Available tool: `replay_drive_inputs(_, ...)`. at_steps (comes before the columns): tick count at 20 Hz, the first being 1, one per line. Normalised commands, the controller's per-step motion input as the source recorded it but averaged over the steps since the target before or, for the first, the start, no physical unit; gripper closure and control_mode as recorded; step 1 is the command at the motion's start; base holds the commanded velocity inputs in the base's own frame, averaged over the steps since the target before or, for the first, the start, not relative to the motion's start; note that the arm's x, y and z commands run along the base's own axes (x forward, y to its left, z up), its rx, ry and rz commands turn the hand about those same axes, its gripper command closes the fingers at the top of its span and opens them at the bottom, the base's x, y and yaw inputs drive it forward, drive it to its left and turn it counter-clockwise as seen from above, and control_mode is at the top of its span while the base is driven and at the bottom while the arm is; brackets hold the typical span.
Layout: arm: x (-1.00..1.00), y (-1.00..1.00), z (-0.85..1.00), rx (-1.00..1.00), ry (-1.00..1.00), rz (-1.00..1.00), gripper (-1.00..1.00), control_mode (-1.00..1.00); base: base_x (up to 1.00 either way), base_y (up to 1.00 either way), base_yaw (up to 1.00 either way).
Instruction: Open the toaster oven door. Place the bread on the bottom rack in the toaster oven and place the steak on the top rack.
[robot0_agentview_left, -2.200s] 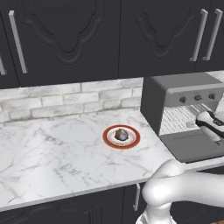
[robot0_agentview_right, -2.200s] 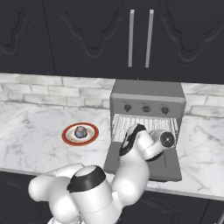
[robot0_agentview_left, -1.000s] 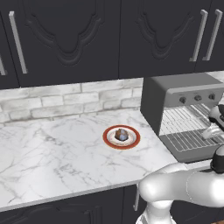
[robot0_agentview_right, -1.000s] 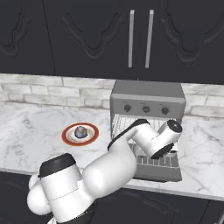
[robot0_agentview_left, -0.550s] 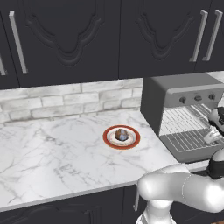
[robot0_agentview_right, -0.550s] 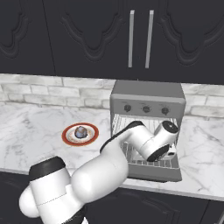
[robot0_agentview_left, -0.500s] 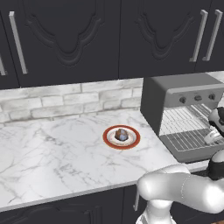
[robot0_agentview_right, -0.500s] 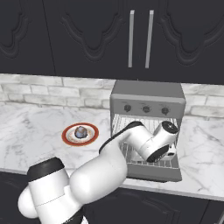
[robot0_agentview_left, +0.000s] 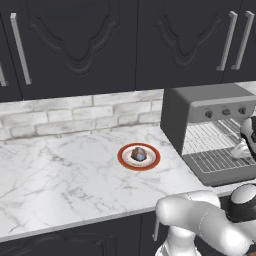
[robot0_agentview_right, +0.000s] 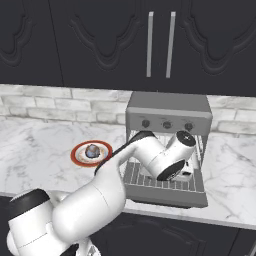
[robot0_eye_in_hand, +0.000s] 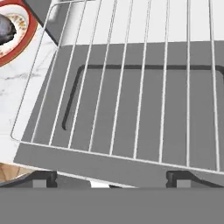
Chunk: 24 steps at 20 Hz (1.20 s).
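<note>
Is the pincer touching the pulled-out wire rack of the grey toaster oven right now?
Cannot tell. In the hand view the pincer sits open at the wire rack's front edge, fingertips close, but no clear gap or contact shows.

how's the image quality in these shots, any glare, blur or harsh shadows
Left base view: flat, even rendered light, no glare on the marble counter. Right base view: sharp, with the arm blocking part of the toaster oven opening. Hand view: crisp on the wire rack, slight perspective splay in its bars, no blur.
</note>
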Motion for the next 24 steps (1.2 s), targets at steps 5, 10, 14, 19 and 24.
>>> replay_drive_inputs(5, 0.0, 0.46, 0.31, 0.02, 0.28, -0.17, -1.0, -1.0, 0.0, 0.0, 0.0)
replay_drive_inputs(10, -0.01, 0.62, 0.07, 0.0, 0.02, -0.2, -1.0, -1.0, 0.0, 0.0, 0.0)
replay_drive_inputs(14, -0.05, 0.65, 0.0, -0.02, -0.21, -0.19, -1.0, -1.0, 0.0, 0.0, 0.0)
replay_drive_inputs(19, -0.03, 0.73, 0.0, -0.14, -0.3, -0.15, -1.0, -1.0, 0.0, 0.0, 0.0)
replay_drive_inputs(24, 0.05, 0.71, 0.04, -0.18, -0.06, -0.09, -1.0, -1.0, 0.0, 0.0, 0.0)
